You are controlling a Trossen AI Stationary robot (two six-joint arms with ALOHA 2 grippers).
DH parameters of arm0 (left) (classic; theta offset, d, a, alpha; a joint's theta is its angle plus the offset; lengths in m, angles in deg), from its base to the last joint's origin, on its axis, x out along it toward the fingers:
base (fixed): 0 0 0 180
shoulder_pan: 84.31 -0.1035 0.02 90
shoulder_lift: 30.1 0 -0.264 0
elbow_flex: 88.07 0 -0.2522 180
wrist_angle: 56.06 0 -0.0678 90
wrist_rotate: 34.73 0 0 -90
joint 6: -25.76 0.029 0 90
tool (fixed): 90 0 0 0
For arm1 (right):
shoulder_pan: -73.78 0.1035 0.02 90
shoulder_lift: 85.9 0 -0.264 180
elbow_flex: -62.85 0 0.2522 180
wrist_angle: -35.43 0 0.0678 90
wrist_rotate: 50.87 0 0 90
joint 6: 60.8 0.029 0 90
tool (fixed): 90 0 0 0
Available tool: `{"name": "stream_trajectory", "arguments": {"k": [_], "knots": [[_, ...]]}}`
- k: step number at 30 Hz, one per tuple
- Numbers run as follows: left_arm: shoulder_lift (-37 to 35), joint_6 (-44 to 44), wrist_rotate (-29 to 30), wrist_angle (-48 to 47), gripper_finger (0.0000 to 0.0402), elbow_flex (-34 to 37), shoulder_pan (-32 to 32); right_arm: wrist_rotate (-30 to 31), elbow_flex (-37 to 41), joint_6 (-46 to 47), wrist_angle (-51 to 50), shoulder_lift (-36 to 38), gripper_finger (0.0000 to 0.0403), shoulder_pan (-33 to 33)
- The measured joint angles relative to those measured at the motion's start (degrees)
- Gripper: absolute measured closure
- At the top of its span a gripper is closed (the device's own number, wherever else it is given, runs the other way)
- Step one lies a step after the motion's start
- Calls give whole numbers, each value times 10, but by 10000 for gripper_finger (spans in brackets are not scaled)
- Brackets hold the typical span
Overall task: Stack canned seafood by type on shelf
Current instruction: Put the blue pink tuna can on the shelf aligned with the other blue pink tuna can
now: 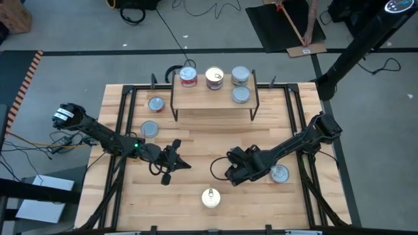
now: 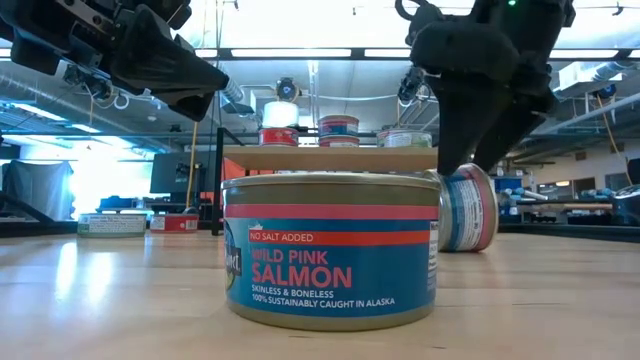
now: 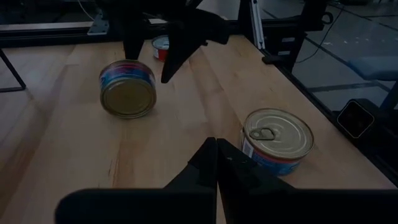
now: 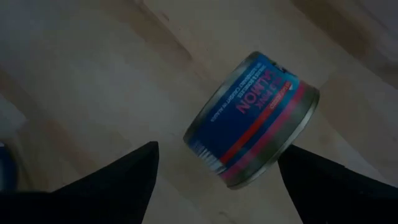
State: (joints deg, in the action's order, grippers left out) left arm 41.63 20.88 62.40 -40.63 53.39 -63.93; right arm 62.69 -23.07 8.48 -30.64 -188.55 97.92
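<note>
A blue-and-red salmon tin [image 4: 252, 118] lies on its side on the table, gold bottom [image 3: 127, 96] toward my left arm. My right gripper [image 4: 217, 180] hangs open just above it, one finger on either side and apart from it; in the high view this gripper [image 1: 234, 173] hides the tin. My left gripper [image 3: 214, 146] is shut and empty, above the table left of centre [image 1: 177, 163]. Another salmon tin [image 2: 330, 250] stands upright near the front edge. The shelf [image 1: 202, 99] at the far side carries several tins, among them a red one [image 1: 188, 77].
An upright tin [image 1: 279, 173] stands just right of my right gripper. Two more tins [image 1: 155, 104] [image 1: 149, 128] stand on the table left of the shelf. Bare wood lies between the shelf and both grippers. Black frame rails run along the table's left and right sides.
</note>
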Motion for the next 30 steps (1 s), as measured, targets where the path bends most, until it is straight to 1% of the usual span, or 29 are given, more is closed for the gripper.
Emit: {"name": "stream_trajectory", "arguments": {"k": [6,11,15,19,24,25,30], "knots": [[0,-1,0,0,394,0,0,37,0,2,-4,-2,76,-20],[0,-2,0,-4,394,0,0,38,0,0,-10,-16,82,-35],[0,-3,-2,-5,394,0,0,42,0,-3,-29,-25,96,-37],[0,-3,-3,-8,394,0,0,48,0,-5,-53,-27,133,-37],[0,-2,-3,-6,394,0,0,56,0,-45,-60,-27,211,-37],[0,-2,-3,-6,394,0,0,59,0,-58,-60,-27,220,-37],[0,-2,-2,-7,394,0,0,67,0,-122,-59,-27,221,-37]]}}
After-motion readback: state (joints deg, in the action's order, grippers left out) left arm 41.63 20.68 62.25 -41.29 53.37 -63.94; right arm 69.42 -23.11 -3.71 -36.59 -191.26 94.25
